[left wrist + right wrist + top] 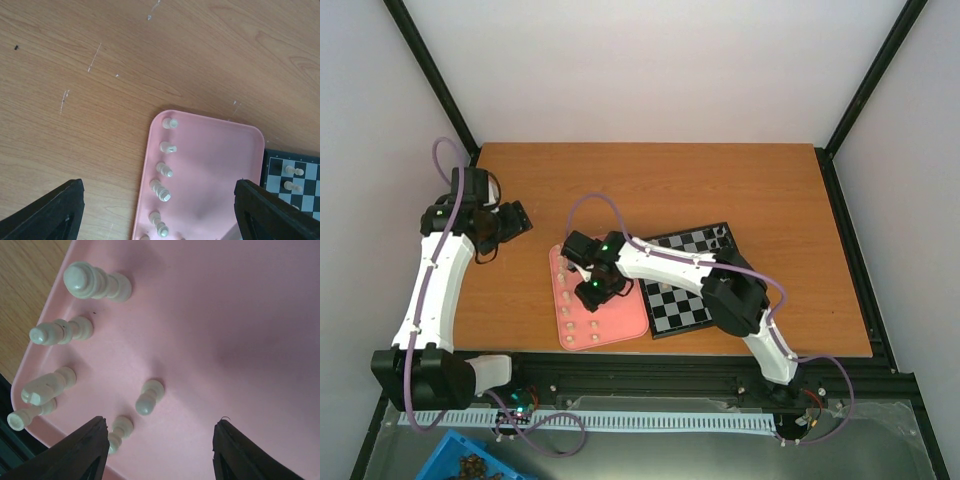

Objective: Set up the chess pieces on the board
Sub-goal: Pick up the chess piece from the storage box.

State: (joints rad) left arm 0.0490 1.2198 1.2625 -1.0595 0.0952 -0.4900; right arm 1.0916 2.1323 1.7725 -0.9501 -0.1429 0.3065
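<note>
The left arm is bent up over the left side of the brown wooden counter (pixel 670 180), its claw (pixel 159 200) spread wide and empty above the pink rounded plastic tray's (pixel 620 322) far-left corner. The right arm reaches leftward over the small black-and-white checked board (pixel 682 305) and aims its claw (pixel 160 440) into the tray, fingers parted, gripping nothing. The tiny cream chess pieces (pixel 148 397) mostly line the tray's left edge, one pawn near the right claw's left finger; a few stand on the board.
</note>
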